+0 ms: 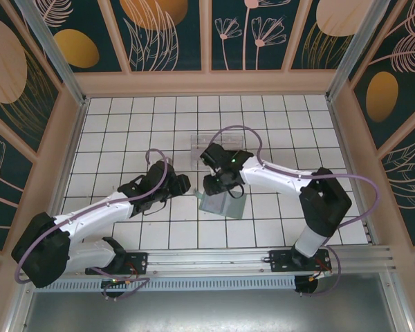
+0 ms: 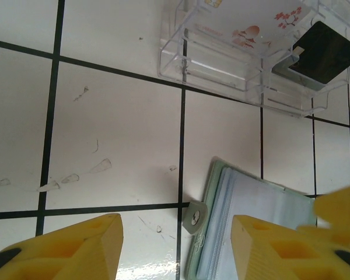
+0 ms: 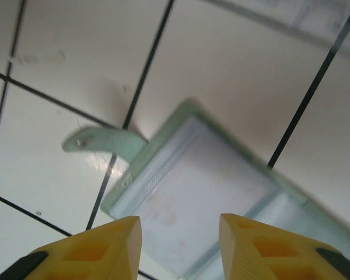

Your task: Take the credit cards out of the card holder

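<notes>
Two yellow fingers of the left gripper (image 2: 175, 251) stand wide apart at the bottom of my left wrist view, nothing held. Tile and the left edge of the card holder (image 2: 251, 233) show below the gap. The holder lies spread open on the tiled table (image 2: 116, 134), blue-grey inside facing up, with its snap tab (image 2: 193, 217) sticking out at the left edge. A blurred yellow shape (image 2: 338, 213) overlaps the holder's right side; I cannot tell what it is. Farther out, at the top of that view, sits a clear plastic tray (image 2: 210, 67), apart from the holder. Through its walls I can make out the black credit card (image 2: 321, 52) at the right end and the pale credit card (image 2: 251, 29) with red print beside it, both in the tray.

On the right wrist camera the right gripper (image 3: 181, 245) has its fingers apart with nothing between them, hanging right over the open holder. The picture is soft, and I cannot tell whether the tips touch it. Here the tab curls off the holder's upper left corner.

From overhead I get the layout the wrist views lack. The two grippers are close together near the middle of the table, the left one just beside the holder and the right one above it. The right arm (image 1: 283, 176) crosses in front of part of the tray. From there the cards are too small to make out.
</notes>
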